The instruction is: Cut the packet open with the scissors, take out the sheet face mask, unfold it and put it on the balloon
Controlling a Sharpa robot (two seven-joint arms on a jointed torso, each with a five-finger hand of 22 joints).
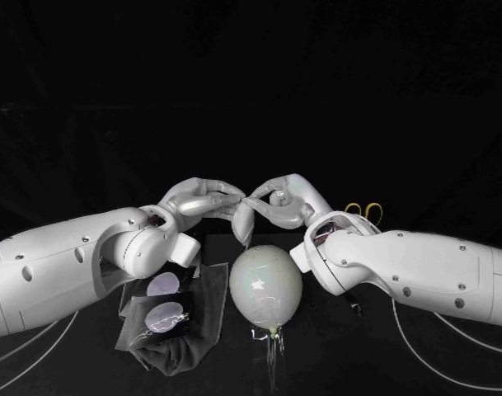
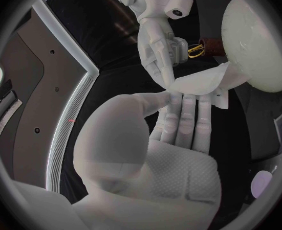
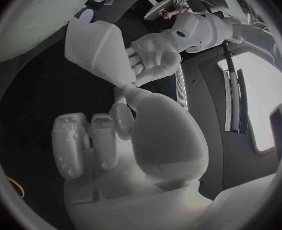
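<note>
While both arms are raised over the black table [image 1: 358,346], the silver left hand [image 1: 204,200] and silver right hand [image 1: 286,202] meet fingertip to fingertip. Each is pinching the top of the folded white sheet face mask [image 1: 244,223], which dangles in the air between them close above the top of the pale oval balloon [image 1: 265,285]. That balloon's standing upright on the table with the dark see-through packet [image 1: 167,309] just beside it under the left arm, and the yellow-handled scissors [image 1: 363,210] sit past the right wrist.
</note>
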